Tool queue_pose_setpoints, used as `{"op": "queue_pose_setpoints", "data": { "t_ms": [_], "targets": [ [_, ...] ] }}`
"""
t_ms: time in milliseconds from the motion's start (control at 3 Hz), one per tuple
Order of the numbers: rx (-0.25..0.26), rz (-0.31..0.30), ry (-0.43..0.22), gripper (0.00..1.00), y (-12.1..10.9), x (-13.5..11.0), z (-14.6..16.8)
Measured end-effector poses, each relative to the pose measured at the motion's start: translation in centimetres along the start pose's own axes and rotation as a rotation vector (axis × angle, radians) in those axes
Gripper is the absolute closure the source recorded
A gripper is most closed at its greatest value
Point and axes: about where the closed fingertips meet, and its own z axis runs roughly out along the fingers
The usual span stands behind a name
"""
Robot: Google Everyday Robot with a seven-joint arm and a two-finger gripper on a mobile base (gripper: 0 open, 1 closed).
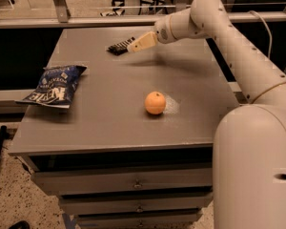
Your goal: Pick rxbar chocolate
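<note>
The rxbar chocolate point(118, 46) is a thin black bar with white lettering, lying flat at the far middle of the grey table point(109, 109). My gripper point(135, 45) reaches in from the right on a white arm, its cream fingers pointing left and down. Its tip is right at the bar's right end and covers part of it.
An orange point(155, 103) sits near the table's middle, to the right. A blue crinkled chip bag point(55, 85) lies at the left edge. Drawers run under the table's front. A metal rail point(86, 20) crosses behind the table. The robot's white body point(255, 166) fills the lower right.
</note>
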Motion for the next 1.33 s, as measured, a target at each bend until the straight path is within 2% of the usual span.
{"op": "queue_pose_setpoints", "data": {
  "t_ms": [667,1333],
  "targets": [
    [0.024,0.013,0.036,0.0,0.0,0.5,4.5],
    [-0.007,0.034,-0.009,0.0,1.4,-0.1,7.0]
  ]
}}
